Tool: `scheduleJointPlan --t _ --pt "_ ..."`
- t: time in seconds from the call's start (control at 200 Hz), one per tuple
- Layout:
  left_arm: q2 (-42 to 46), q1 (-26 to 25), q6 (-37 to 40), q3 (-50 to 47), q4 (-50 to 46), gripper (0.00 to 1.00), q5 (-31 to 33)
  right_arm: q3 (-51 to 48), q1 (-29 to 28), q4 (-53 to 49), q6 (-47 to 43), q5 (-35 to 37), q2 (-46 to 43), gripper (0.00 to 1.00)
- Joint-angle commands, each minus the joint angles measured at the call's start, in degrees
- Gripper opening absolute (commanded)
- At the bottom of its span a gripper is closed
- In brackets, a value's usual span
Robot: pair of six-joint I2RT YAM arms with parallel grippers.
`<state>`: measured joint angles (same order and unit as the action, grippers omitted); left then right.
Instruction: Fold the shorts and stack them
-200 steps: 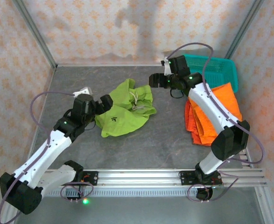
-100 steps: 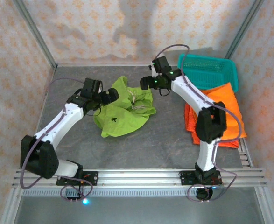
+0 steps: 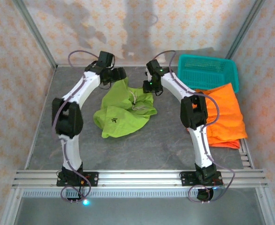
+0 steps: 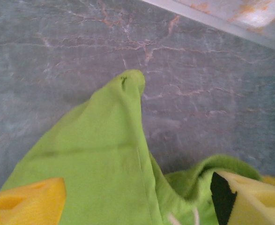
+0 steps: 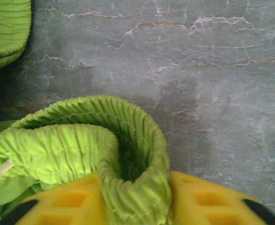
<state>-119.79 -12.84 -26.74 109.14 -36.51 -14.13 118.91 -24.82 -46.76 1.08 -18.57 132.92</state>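
Grey marbled counter (image 3: 165,140), wallpapered walls (image 3: 81,28) all round. The lime-green shorts (image 3: 123,112) sit crumpled in the middle of it, with the drawstring (image 3: 136,101) lying on top.

My right hand (image 3: 149,86) is at the far right corner of them. On its wrist view a fold of the gathered waistband (image 5: 128,126) sits between the yellow pads (image 5: 203,201), but they're still closing, so that isn't a proper pinch yet. My left hand (image 3: 120,76) is at the far left corner with its fingers (image 4: 29,201) spread. Cloth lies between them but isn't clamped, and a pointed corner (image 4: 130,82) pokes out just ahead.

So I reckon the step is grabbing both far corners to spread the thing flat before folding. To do it well:
- I want the left to bite deep enough to take every layer, not just the top skin.
- Then I lift both hands together and draw them apart evenly, or the cloth twists.
- I'm minding the drawstring, which looks like a snag risk.

The orange shorts (image 3: 224,115) lie well off to the right, touching the teal basket (image 3: 233,77), so I'd lay the green pair out mid-counter, clear of them.
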Motion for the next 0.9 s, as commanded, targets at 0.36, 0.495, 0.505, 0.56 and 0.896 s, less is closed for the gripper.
scheduleJointPlan --t 0.36,0.495,0.505,0.56,0.896 --pt "-25.3 1.1 5.1 29.7 -19.1 0.14 9.1 -14.7 -0.1 6.7 2.8 0.8 -13.7 0.00" --pt "-20.4 2.1 5.1 26.9 -16.0 0.00 10.0 -20.1 -0.1 9.3 3.9 0.4 -20.5 0.00" --pt "-19.9 2.2 5.2 26.7 -15.7 0.00 10.2 -20.5 -0.1 9.5 4.0 0.4 -21.0 0.00" --pt "-16.7 2.4 6.1 26.3 -14.3 0.00 11.0 -22.3 -0.2 10.6 4.6 -0.1 -24.1 0.00" --pt "-2.1 4.6 12.9 31.1 -11.2 0.00 15.0 -31.1 -3.6 18.5 8.7 -4.3 -44.1 0.00"
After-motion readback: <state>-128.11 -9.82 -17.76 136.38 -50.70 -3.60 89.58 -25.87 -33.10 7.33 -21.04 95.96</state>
